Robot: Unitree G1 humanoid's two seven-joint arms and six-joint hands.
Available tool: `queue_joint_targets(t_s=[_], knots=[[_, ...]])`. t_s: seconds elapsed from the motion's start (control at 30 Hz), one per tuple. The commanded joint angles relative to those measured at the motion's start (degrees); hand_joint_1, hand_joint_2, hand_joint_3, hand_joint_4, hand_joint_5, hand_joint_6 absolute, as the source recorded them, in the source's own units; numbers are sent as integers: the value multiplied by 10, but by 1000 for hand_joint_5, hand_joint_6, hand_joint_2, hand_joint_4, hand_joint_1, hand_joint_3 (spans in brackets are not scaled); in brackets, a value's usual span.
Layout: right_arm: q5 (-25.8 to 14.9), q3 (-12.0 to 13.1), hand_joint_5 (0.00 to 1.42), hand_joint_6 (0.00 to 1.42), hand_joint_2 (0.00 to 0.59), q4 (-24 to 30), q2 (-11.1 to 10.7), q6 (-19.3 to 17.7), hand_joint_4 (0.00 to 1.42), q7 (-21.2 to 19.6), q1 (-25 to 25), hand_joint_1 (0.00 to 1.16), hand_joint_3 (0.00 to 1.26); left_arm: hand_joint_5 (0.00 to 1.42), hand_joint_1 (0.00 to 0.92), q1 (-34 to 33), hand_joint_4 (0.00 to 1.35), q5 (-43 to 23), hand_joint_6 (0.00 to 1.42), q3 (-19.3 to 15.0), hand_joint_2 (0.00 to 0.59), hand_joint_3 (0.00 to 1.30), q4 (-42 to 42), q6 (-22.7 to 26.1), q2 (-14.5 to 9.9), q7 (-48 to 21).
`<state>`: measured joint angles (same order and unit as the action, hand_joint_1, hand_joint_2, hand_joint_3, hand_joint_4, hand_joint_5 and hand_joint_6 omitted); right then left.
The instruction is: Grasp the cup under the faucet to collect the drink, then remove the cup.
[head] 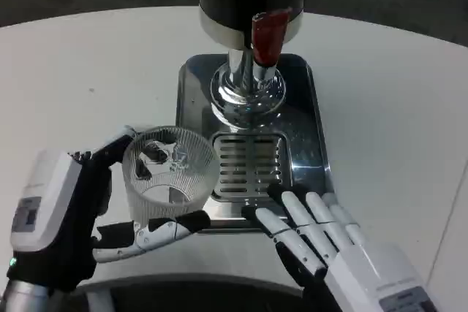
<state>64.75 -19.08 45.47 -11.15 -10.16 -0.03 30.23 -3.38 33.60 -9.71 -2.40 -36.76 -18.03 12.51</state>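
Note:
A clear ribbed cup [170, 174] is held in the air near the left front corner of the steel drip tray [307, 129], left of the slotted grate [250, 166]. My left hand [80, 217] wraps around it, with fingers behind the cup and the thumb across its base in front. The dispenser [252, 5] rises at the back of the tray, its red tap lever [268, 34] hanging above the chrome spout base [247, 89]. My right hand [322, 242] hovers near the tray's front edge, fingers spread and pointing at the grate, holding nothing.
The round white table [395, 85] extends on both sides of the tray. A dark floor shows beyond the table's far edge. The tray's raised rim runs beneath my right fingers.

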Motion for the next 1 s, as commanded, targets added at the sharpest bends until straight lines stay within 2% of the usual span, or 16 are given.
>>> queue_joint_targets(t_s=[0.03, 0.4, 0.73, 0.87, 1.0], knots=[[-2, 13, 9, 29, 515, 13, 4, 1, 20, -6, 17, 432, 145, 1237, 517, -71, 1098, 29, 1341, 25, 115, 983, -84, 4, -13, 58], [-6, 24, 35, 43, 514, 22, 13, -2, 42, -2, 33, 435, 156, 1237, 517, -242, 1098, 51, 1341, 107, 115, 983, -314, 15, -27, 150], [-5, 26, 46, 49, 506, 20, 25, 0, 49, -13, 47, 448, 164, 1237, 523, -338, 1098, 69, 1341, 188, 117, 983, -418, 10, -5, 221], [4, 16, 59, 60, 505, 12, 34, 1, 57, -20, 46, 452, 165, 1237, 524, -359, 1098, 81, 1341, 214, 117, 983, -444, 22, 9, 262], [6, 17, 61, 62, 505, 14, 38, 2, 61, -19, 52, 454, 165, 1237, 525, -388, 1098, 73, 1341, 234, 117, 983, -495, 22, 15, 259]])
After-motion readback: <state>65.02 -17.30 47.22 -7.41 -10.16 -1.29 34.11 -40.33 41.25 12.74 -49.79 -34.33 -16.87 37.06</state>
